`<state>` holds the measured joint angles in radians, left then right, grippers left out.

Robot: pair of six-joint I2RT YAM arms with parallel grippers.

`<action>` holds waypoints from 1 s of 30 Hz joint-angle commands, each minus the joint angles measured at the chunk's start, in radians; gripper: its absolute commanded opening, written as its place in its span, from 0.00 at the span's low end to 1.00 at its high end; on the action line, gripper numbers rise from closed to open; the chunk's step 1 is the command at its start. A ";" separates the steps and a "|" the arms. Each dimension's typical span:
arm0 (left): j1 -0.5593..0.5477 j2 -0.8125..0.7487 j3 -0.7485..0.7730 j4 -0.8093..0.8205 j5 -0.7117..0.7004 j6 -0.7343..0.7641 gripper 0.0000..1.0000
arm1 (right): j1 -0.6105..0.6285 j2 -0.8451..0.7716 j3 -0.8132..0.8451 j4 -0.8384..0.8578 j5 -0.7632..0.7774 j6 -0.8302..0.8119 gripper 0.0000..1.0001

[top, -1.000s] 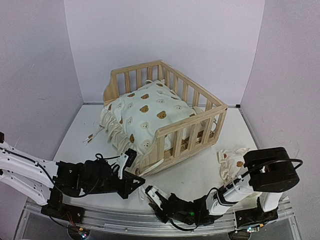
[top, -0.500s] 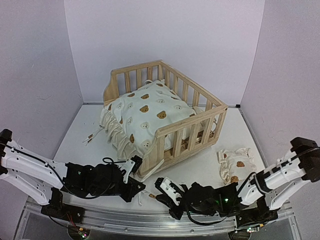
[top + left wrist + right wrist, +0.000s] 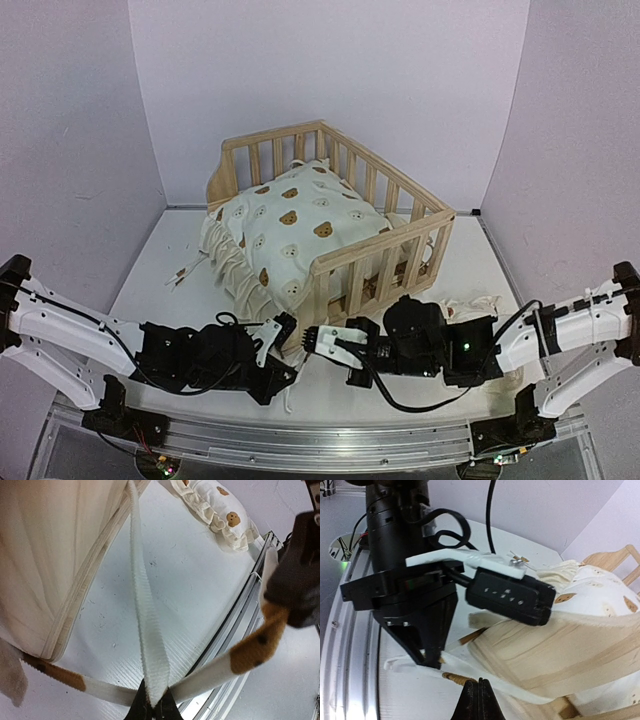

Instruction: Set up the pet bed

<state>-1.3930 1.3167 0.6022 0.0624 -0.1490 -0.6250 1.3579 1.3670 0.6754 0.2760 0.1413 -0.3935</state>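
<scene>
The pet bed (image 3: 385,250), a pine slatted frame, stands mid-table with the bear-print cushion (image 3: 290,230) lying in it and spilling over its open left side. My left gripper (image 3: 284,377) is at the bed's near corner, shut on a white ribbed tie (image 3: 146,630) that runs up to the cushion. My right gripper (image 3: 320,340) is shut just right of it, its tips (image 3: 479,687) holding an end of a bear-print tie (image 3: 495,677). The bed's wooden corner shows in the left wrist view (image 3: 55,560) and the right wrist view (image 3: 555,650).
The small bear-print pillow (image 3: 472,305) lies on the table right of the bed, partly behind my right arm; it also shows in the left wrist view (image 3: 220,507). Another tie (image 3: 185,272) trails on the table left of the bed. Purple walls close three sides.
My right arm has swung from the near edge up to the bed's near corner, covering part of the pillow. My left gripper has come down a little with the tie.
</scene>
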 commanded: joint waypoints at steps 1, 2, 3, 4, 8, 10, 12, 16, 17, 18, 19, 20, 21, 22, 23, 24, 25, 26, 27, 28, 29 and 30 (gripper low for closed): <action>0.003 -0.032 0.030 0.012 0.001 0.001 0.00 | -0.049 0.005 0.126 -0.060 -0.118 -0.218 0.00; 0.005 -0.044 0.030 0.010 -0.003 0.000 0.00 | -0.054 0.012 0.144 -0.100 -0.114 -0.248 0.00; 0.004 -0.059 0.028 0.010 -0.007 -0.001 0.00 | -0.058 0.016 0.155 -0.130 -0.107 -0.274 0.00; 0.004 -0.071 0.026 0.010 -0.009 -0.004 0.00 | -0.063 0.015 0.161 -0.158 -0.102 -0.290 0.00; 0.005 -0.101 0.028 0.002 -0.026 0.001 0.00 | -0.092 -0.001 0.167 -0.251 -0.130 -0.301 0.00; 0.006 -0.107 0.038 -0.011 -0.042 0.004 0.00 | -0.095 -0.023 0.138 -0.262 -0.116 -0.293 0.00; 0.005 -0.111 0.053 -0.033 -0.051 0.005 0.00 | -0.097 -0.044 0.103 -0.269 -0.093 -0.278 0.00; 0.006 -0.111 0.075 -0.056 -0.067 0.015 0.00 | -0.098 -0.072 0.095 -0.332 -0.057 -0.260 0.00; 0.006 -0.106 0.080 -0.079 -0.064 0.019 0.00 | -0.100 -0.077 0.092 -0.305 -0.050 -0.255 0.00; 0.008 -0.100 0.083 -0.083 -0.055 0.026 0.00 | -0.100 -0.079 0.095 -0.275 -0.050 -0.245 0.00; 0.008 -0.094 0.089 -0.087 -0.047 0.036 0.00 | -0.100 -0.078 0.103 -0.241 -0.046 -0.239 0.00; 0.008 -0.090 0.095 -0.089 -0.038 0.043 0.00 | -0.100 -0.076 0.109 -0.201 -0.033 -0.225 0.00; 0.009 -0.085 0.101 -0.089 -0.030 0.047 0.00 | -0.102 -0.075 0.106 -0.150 -0.024 -0.207 0.00; 0.009 -0.080 0.103 -0.089 -0.018 0.052 0.00 | -0.103 -0.073 0.098 -0.080 -0.029 -0.186 0.00; 0.010 -0.074 0.108 -0.089 -0.010 0.053 0.00 | -0.104 -0.068 0.092 0.004 -0.050 -0.153 0.00; 0.010 -0.066 0.111 -0.089 -0.003 0.052 0.00 | -0.105 -0.059 0.091 0.050 -0.068 -0.115 0.00; 0.011 -0.059 0.114 -0.089 0.007 0.051 0.00 | -0.106 -0.045 0.099 0.078 -0.078 -0.079 0.00; 0.011 -0.053 0.116 -0.088 0.012 0.051 0.00 | -0.106 -0.033 0.106 0.103 -0.078 -0.038 0.00; 0.011 -0.047 0.119 -0.088 0.018 0.048 0.00 | -0.107 -0.021 0.108 0.131 -0.075 0.001 0.00; 0.011 -0.046 0.120 -0.087 0.023 0.047 0.00 | -0.108 -0.014 0.105 0.157 -0.074 0.045 0.00; 0.011 -0.048 0.119 -0.086 0.028 0.048 0.00 | -0.109 -0.009 0.100 0.184 -0.075 0.088 0.00; 0.011 -0.050 0.117 -0.086 0.032 0.049 0.00 | -0.109 -0.004 0.095 0.211 -0.079 0.133 0.00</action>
<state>-1.3865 1.2655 0.6735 -0.0277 -0.1482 -0.5976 1.2549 1.3407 0.7593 0.2817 0.0776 -0.4629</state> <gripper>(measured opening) 0.008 0.018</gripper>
